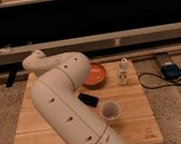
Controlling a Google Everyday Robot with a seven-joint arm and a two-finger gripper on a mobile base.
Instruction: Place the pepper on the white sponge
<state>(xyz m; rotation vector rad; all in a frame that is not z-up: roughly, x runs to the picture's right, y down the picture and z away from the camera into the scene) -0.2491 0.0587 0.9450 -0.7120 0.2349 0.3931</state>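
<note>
My large off-white arm (63, 105) rises from the bottom edge and bends over the left half of the wooden table (136, 120). Its upper end curls at the table's back left (37, 63). The gripper is not in view; it lies somewhere behind the arm's bulk. The pepper and the white sponge are both hidden or out of view.
An orange bowl (96, 74) sits at the back centre with a small clear bottle (123, 72) to its right. A flat black rectangle (89, 99) lies beside the arm, and a small cup (110, 110) stands in front of it. A blue device (170, 70) and cables lie on the floor at right.
</note>
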